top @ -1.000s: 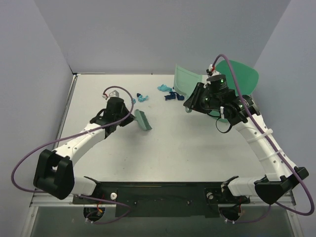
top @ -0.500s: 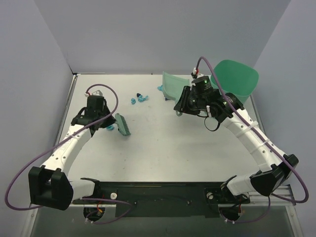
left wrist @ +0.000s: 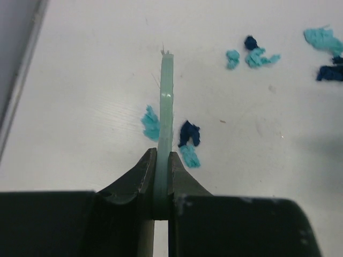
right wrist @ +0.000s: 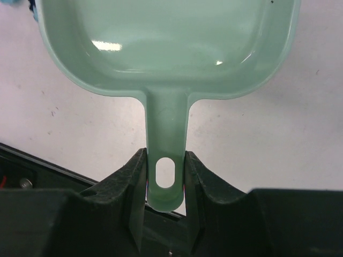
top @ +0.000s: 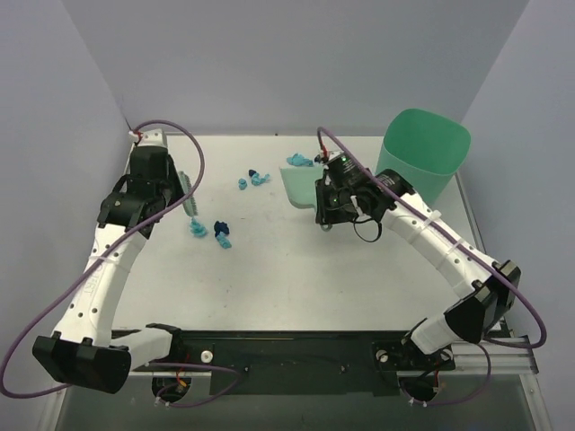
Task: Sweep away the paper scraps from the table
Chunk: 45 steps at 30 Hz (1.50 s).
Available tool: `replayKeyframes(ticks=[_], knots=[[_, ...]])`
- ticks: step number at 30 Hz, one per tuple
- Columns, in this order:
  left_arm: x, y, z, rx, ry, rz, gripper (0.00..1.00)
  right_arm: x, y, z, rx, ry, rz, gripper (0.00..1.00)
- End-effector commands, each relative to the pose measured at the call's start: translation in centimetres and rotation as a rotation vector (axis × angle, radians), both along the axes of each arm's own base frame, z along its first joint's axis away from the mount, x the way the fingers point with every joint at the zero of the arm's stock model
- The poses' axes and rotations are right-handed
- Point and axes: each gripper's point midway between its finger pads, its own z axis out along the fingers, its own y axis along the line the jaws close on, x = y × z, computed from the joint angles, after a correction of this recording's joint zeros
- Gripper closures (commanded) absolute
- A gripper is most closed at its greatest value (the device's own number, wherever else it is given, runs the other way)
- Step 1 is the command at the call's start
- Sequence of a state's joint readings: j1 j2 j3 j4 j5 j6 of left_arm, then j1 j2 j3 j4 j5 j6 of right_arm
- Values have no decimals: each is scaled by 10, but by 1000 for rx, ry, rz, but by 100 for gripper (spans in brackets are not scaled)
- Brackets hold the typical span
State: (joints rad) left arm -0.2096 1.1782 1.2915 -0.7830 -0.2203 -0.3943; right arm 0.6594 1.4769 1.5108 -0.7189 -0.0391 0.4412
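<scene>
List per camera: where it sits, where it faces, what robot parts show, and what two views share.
Top external: above and behind the arms, looking down on the flat white table; both arms show.
Left wrist: on the left arm, looking past the left gripper, shut on the thin pale green hand brush.
Right wrist: on the right arm, looking past the right gripper, shut on the pale green plastic dustpan.
Shared: top and left wrist both show the small crumpled teal and navy paper scraps beside the brush.
</scene>
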Motion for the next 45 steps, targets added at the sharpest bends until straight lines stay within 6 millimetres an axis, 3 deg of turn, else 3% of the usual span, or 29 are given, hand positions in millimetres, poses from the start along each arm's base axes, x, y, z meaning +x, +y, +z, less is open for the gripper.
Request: replayKeyframes(ticks=[1, 8, 13, 18, 31, 39, 45], knots=[[0, 62, 38, 298, -43, 181, 100, -32, 6, -43, -200, 84, 213, 100], [34, 68, -21, 465, 168, 143, 100, -59, 31, -95, -312, 160, 424, 100], [60, 49, -57, 467, 256, 16, 100, -73, 57, -120, -374, 172, 561, 100], [70, 23, -86, 424, 330, -161, 100, -81, 74, -137, -430, 193, 657, 100], [52, -49, -133, 269, 443, -505, 100, -59, 108, -154, -491, 189, 711, 100], [37, -84, -139, 135, 466, -642, 100, -44, 125, -159, -516, 172, 732, 100], [16, -104, -139, 47, 487, -717, 100, -27, 125, -160, -571, 125, 693, 100]])
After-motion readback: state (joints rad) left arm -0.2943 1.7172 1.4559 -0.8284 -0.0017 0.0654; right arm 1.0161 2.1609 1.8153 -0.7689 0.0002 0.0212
